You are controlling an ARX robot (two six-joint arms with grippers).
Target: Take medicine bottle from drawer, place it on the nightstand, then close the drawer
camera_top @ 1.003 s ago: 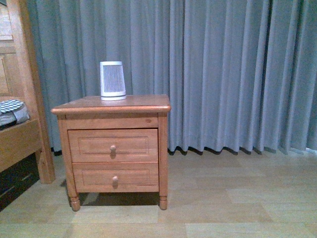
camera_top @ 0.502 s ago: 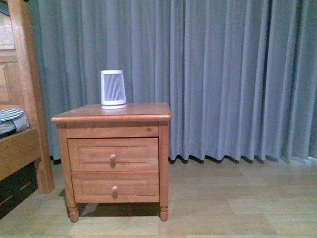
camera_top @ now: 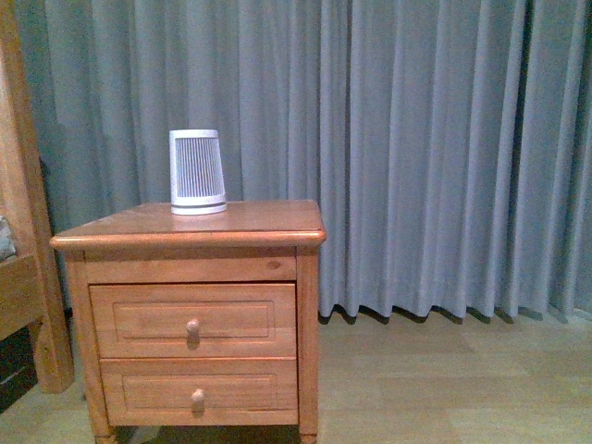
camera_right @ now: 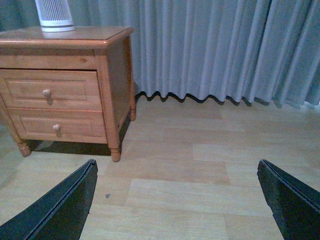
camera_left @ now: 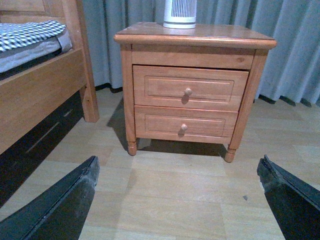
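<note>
Currently: left gripper [camera_left: 177, 165], right gripper [camera_right: 175, 165] both spread, empty. Bottle unseen, presumably inside shut drawer [camera_top: 139, 319]. Your risks: grabbing lower knob [camera_top: 198, 400] by mistake; yanking, dragging nightstand [camera_top: 259, 220], toppling ribbed device [camera_top: 197, 172].

The left end effector [camera_left: 177, 167] and right end effector [camera_right: 176, 167] both gape wide, holding nothing.

One nightstand [camera_top: 240, 222]; two drawers [camera_top: 139, 319]; two knobs [camera_top: 192, 326]; one ribbed cylinder [camera_top: 197, 171]; apparently one bed frame [camera_left: 45, 85], cropped.
</note>
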